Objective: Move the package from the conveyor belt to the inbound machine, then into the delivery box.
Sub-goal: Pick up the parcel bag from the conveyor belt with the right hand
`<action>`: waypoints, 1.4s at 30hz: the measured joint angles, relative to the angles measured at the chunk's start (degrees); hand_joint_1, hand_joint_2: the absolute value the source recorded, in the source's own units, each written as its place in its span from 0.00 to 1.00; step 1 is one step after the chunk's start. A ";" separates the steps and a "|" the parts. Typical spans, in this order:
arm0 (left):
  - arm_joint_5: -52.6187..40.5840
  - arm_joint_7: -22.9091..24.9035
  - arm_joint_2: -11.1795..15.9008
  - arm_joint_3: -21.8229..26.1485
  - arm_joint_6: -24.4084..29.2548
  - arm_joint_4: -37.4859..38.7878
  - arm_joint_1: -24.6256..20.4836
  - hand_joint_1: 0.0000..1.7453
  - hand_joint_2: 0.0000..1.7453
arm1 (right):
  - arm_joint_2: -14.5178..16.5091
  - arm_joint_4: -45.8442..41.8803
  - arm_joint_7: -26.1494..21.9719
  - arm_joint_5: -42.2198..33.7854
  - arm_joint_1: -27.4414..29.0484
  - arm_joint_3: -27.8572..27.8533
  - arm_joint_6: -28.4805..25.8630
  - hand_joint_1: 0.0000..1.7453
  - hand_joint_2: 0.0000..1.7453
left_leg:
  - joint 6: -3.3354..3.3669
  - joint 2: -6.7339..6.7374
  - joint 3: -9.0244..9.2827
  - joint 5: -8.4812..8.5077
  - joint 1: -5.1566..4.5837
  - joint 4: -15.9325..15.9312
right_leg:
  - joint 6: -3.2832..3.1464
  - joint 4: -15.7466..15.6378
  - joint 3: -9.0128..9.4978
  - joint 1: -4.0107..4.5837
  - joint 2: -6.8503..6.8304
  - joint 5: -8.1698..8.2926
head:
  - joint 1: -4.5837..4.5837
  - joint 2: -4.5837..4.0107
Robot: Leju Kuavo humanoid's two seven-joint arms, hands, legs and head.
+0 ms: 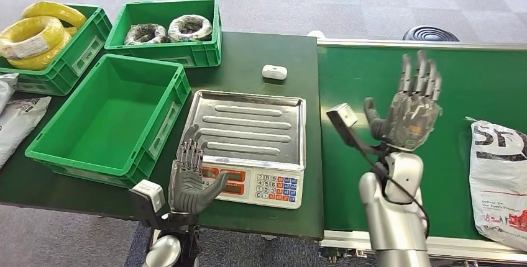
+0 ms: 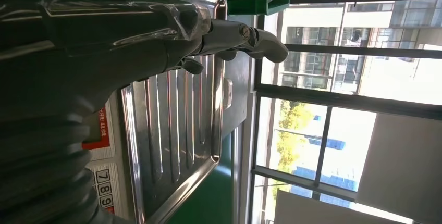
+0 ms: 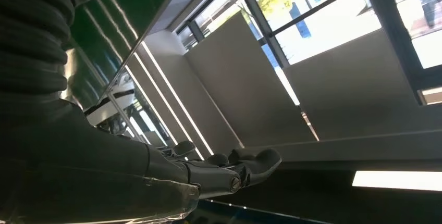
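Observation:
The package (image 1: pixel 500 180), a white plastic mailer with dark lettering, lies on the green conveyor belt (image 1: pixel 398 68) at the far right. My right hand (image 1: pixel 409 108) is raised above the belt, left of the package and apart from it, fingers spread and holding nothing. The inbound machine is a scale with a ribbed steel tray (image 1: pixel 248 127) and a keypad panel (image 1: pixel 273 187). My left hand (image 1: pixel 189 177) hovers open at the scale's near left corner, empty; its fingers (image 2: pixel 245 36) reach over the steel tray (image 2: pixel 172 130). The empty green delivery box (image 1: pixel 109 115) sits left of the scale.
Two green crates stand at the back left, one with yellow coiled cable (image 1: pixel 37 34), one with dark coils (image 1: pixel 168 29). A small white device (image 1: pixel 274 72) lies behind the scale. White bags (image 1: pixel 15 118) lie at the far left edge.

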 joint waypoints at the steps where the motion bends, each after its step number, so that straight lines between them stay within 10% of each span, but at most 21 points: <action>1: 0.02 0.00 0.03 0.31 -0.07 -0.33 0.41 0.00 1.00 | -1.83 2.01 0.54 0.01 -1.71 -1.38 0.04 0.00 1.00 | 0.00 0.00 0.00 0.00 0.00 0.00 | 0.00 0.00 -0.01 0.00 0.00 0.00 | -0.02 0.00; 9: -0.43 0.00 0.33 1.91 -0.16 -3.98 4.60 0.00 1.00 | -16.28 23.00 4.09 -0.90 -11.34 -9.51 -1.87 0.00 1.00 | 0.01 -0.23 -0.15 -0.01 0.00 0.00 | 0.05 -0.02 -0.04 0.00 -0.26 -0.02 | -0.02 0.00; 23: -1.01 0.00 0.42 2.96 0.27 -6.44 6.39 0.00 1.00 | -21.69 36.35 7.39 1.13 -15.26 -11.92 -0.49 0.00 1.00 | 0.04 -0.16 -0.14 0.01 0.00 0.00 | 0.04 -0.01 -0.06 0.00 -0.21 -0.02 | -0.03 0.00; 35: -2.13 0.00 0.87 6.52 0.36 -9.69 8.53 0.00 1.00 | -24.07 48.79 2.97 -8.59 -17.92 -18.05 38.73 0.00 1.00 | 0.04 -0.16 -0.14 0.01 0.04 -0.02 | 0.04 -0.01 -0.08 0.03 -0.21 -0.03 | -0.04 0.00; 42: -2.85 0.78 0.75 7.70 0.93 -10.20 8.34 0.00 1.00 | -22.42 50.19 1.74 -11.46 -14.56 -20.78 42.56 0.00 1.00 | 0.05 -0.14 -0.16 0.00 0.03 -0.02 | 0.04 -0.01 -0.08 0.03 -0.21 -0.03 | -0.03 0.00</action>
